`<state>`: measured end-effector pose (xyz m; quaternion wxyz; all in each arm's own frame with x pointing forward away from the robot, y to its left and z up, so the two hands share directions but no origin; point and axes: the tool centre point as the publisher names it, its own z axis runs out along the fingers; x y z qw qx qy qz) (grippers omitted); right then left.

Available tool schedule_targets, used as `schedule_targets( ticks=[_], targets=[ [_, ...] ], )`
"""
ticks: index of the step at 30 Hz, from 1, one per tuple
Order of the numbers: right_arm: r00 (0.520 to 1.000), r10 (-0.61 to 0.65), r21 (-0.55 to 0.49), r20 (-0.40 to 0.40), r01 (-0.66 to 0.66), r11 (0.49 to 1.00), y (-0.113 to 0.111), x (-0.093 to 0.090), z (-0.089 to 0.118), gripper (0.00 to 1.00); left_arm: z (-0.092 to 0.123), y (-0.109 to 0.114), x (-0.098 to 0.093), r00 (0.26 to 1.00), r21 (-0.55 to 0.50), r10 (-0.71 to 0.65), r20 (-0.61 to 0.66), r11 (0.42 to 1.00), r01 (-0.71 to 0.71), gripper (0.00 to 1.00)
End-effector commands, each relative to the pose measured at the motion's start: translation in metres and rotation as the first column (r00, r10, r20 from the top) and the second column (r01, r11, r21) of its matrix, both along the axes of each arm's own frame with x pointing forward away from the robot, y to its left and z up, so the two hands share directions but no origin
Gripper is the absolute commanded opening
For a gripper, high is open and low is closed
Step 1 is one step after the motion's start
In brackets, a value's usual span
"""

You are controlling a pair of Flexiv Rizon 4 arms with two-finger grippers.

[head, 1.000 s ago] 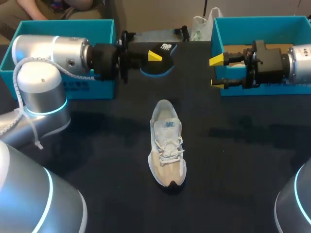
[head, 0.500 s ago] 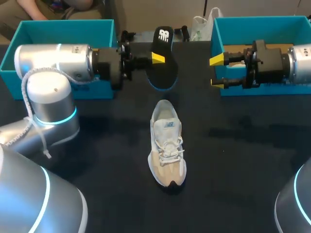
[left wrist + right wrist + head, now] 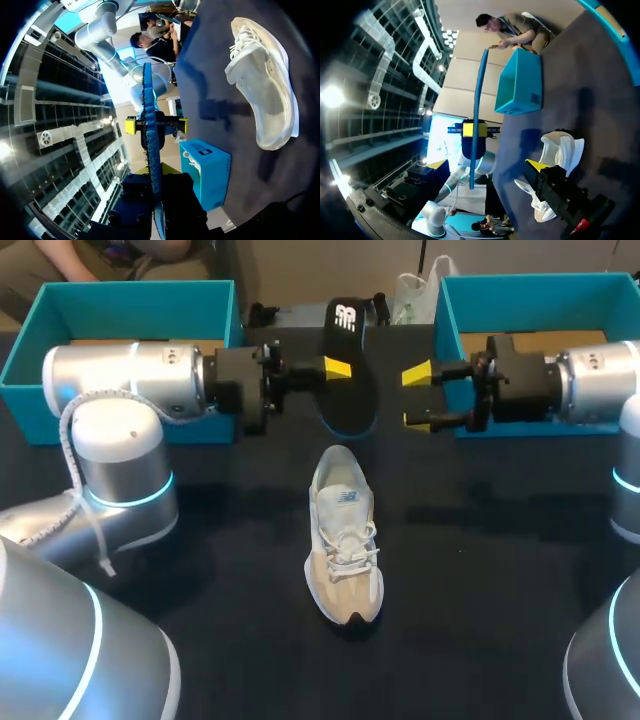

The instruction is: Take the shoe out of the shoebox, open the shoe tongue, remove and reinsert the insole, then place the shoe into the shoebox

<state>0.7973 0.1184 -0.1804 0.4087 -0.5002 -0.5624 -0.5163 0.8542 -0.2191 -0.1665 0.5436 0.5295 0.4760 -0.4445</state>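
A white-and-beige shoe [image 3: 345, 540] lies on the dark table, toe toward the near edge; it also shows in the left wrist view [image 3: 265, 85]. My left gripper [image 3: 336, 368] is shut on a black insole [image 3: 350, 402], held about flat in the air beyond the shoe's heel. The left wrist view shows the insole [image 3: 149, 150] edge-on, running out from my fingers. My right gripper [image 3: 415, 396] stands open just right of the insole, facing it without touching. In the right wrist view the insole [image 3: 479, 95] is ahead of my yellow fingertip [image 3: 536, 165], with the shoe [image 3: 561, 149] below.
A teal box [image 3: 130, 292] stands at the back left behind my left arm. A second teal box [image 3: 530, 298] stands at the back right behind my right gripper. A white bag [image 3: 412, 295] lies between them at the far edge.
My left arm carried the insole to the right and turned it about level. My right gripper moved left, away from the right box and toward the insole, still open.
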Motion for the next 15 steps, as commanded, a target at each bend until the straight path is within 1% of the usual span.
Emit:
schedule_targets(
  ticks=[1, 4, 5, 6, 7, 9, 14, 15],
  targets=[
    [1.000, 0.013, 0.000, -0.012, -0.013, 1.000, 0.010, 0.005, -0.001, 1.00, -0.005, -0.015, 0.005, 1.000, 0.006, -0.005, 0.023, 1.000, 0.005, 0.00],
    [1.000, 0.020, 0.001, -0.018, -0.020, 1.000, 0.014, 0.006, -0.001, 1.00, -0.008, -0.021, 0.005, 1.000, 0.006, -0.007, 0.025, 1.000, 0.007, 0.00],
    [1.000, 0.023, 0.001, -0.021, -0.023, 1.000, 0.015, 0.006, -0.001, 0.82, -0.009, -0.023, 0.005, 1.000, 0.006, -0.006, 0.026, 1.000, 0.006, 0.00],
    [0.999, 0.024, 0.000, -0.022, -0.024, 1.000, 0.016, 0.006, -0.001, 0.54, -0.010, -0.024, 0.005, 1.000, 0.007, -0.005, 0.028, 1.000, 0.005, 0.00],
    [0.999, 0.025, -0.001, -0.023, -0.025, 1.000, 0.017, 0.006, -0.001, 0.47, -0.011, -0.026, 0.005, 1.000, 0.007, -0.003, 0.031, 1.000, 0.003, 0.00],
    [0.999, 0.030, 0.002, -0.024, -0.030, 1.000, 0.019, 0.006, 0.000, 0.46, -0.012, -0.029, 0.004, 0.999, 0.008, -0.002, 0.035, 1.000, 0.002, 0.00],
    [0.999, 0.043, 0.006, -0.027, -0.042, 0.999, 0.022, 0.007, -0.001, 0.46, -0.012, -0.039, 0.004, 0.998, 0.005, 0.002, 0.056, 1.000, -0.002, 0.00],
    [0.999, 0.044, 0.007, -0.027, -0.044, 0.999, 0.023, 0.007, -0.001, 0.44, -0.012, -0.041, 0.004, 0.999, 0.002, 0.004, 0.053, 1.000, -0.004, 0.00]
  ],
)
